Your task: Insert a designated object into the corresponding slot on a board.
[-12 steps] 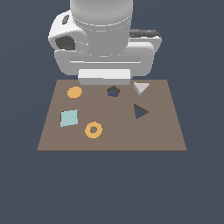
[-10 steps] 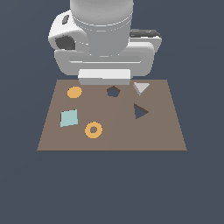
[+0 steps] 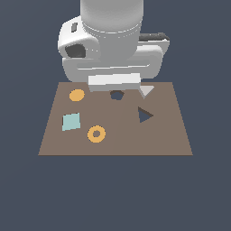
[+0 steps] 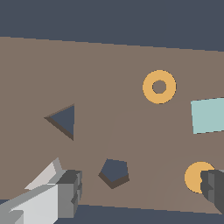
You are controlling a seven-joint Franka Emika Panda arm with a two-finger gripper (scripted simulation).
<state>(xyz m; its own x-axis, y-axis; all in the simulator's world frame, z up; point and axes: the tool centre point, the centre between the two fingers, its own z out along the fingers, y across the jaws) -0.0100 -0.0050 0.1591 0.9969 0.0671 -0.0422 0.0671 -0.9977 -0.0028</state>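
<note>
On the flat brown board [image 3: 115,135] | nothing has shifted since earlier; light grey triangular piece [image 3: 146,90] untouched at 12 o'clock of navy triangle slot [image 3: 144,115] | gripper [image 4: 135,192] spread wide, empty | grasp pending

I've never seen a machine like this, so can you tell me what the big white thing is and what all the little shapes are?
The big white thing is a robot arm in a computer simulation. One picture looks at the scene from outside. The other comes from a camera on the arm's wrist, looking down past its pincer, which is open and holds nothing. Below lies a brown board. On it sit a grey triangle, a teal square, an orange disc and an orange ring. The board also has two dark holes: a triangle hole and a pentagon hole. The grey triangle should go into the triangle hole.
</note>
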